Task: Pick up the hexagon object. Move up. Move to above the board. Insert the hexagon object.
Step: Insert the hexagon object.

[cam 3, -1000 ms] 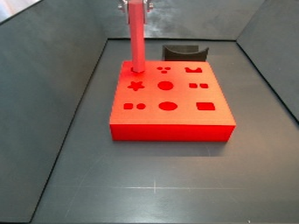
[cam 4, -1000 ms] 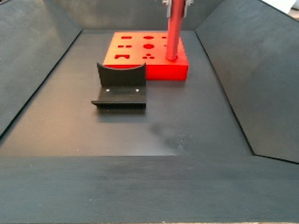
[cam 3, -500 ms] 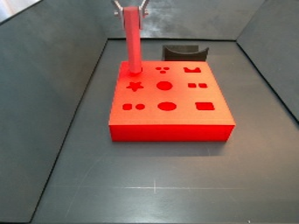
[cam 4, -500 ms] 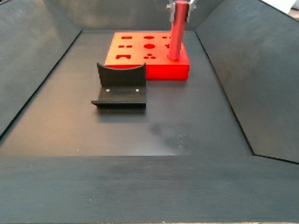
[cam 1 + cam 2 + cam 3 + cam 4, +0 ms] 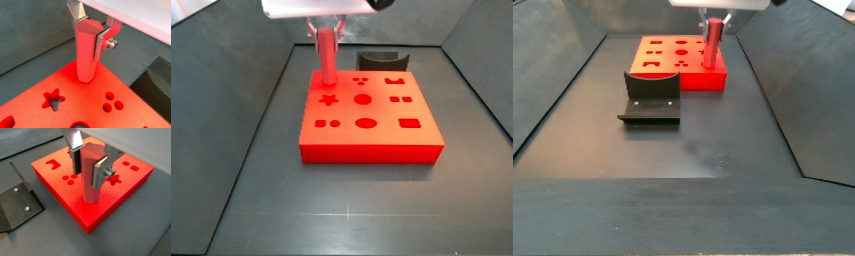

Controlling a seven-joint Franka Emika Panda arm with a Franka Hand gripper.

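Observation:
The hexagon object [image 5: 327, 55] is a slim red-pink prism standing upright, its lower end sunk into the board's top near a far corner. The board [image 5: 372, 145] is a bright red block with star, circle and square cut-outs. My gripper [image 5: 327, 25] is shut on the rod's upper part, directly above the board. In both wrist views the silver fingers [image 5: 107, 37] [image 5: 101, 174] clamp the rod [image 5: 85, 55] [image 5: 92, 183] on two sides, and the board [image 5: 70, 92] [image 5: 130, 180] lies below. In a side view the gripper [image 5: 714, 18] holds the rod [image 5: 712, 48] at the board's [image 5: 663, 66] edge.
The dark fixture [image 5: 381, 60] stands just behind the board; it also shows in a side view [image 5: 651, 98] and in a wrist view [image 5: 17, 208]. Grey sloped walls enclose the dark floor [image 5: 331, 210].
The gripper has come down with the rod and now shows in both side views. The rod's visible length above the board is shorter; its lower end has gone into the board.

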